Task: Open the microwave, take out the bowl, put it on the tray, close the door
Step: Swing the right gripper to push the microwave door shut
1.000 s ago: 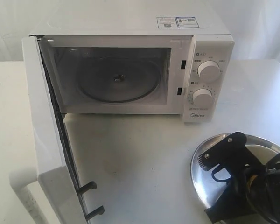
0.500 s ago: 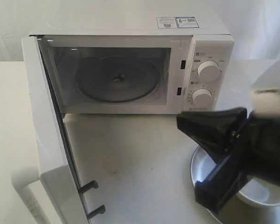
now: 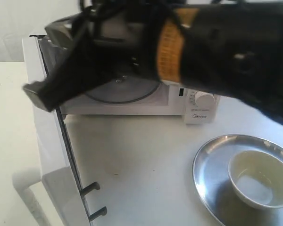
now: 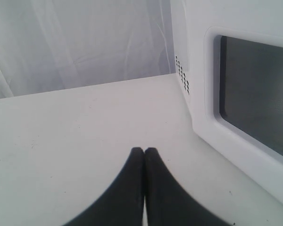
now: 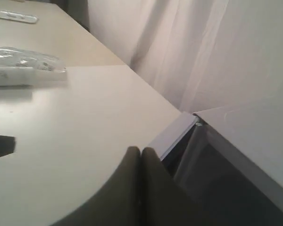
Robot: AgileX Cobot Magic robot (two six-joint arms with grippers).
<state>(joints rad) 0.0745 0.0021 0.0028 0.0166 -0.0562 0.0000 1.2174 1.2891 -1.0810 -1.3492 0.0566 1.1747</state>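
Note:
The white microwave (image 3: 132, 107) stands with its door (image 3: 47, 141) swung wide toward the front left, and its cavity holds only the glass turntable (image 3: 120, 92). The cream bowl (image 3: 257, 181) sits upright inside the silver tray (image 3: 212, 174) at the front right, with nothing holding it. My right arm reaches across the microwave front. Its gripper (image 3: 37, 96) (image 5: 140, 149) is shut and empty at the door's top edge (image 5: 174, 134). My left gripper (image 4: 144, 149) is shut and empty, well above the table beside the door's outer window (image 4: 254, 94). It does not show in the exterior view.
Two latch hooks (image 3: 92, 188) stick out of the door's free edge, beside the white bar handle (image 3: 23, 186). The knob panel (image 3: 203, 98) is partly hidden by my right arm. A plastic-wrapped item (image 5: 23, 66) lies on the far table. White curtains hang behind.
My right arm has left the bowl in the tray, risen and swung left across the microwave front to the open door's top edge. Door and left gripper have not moved.

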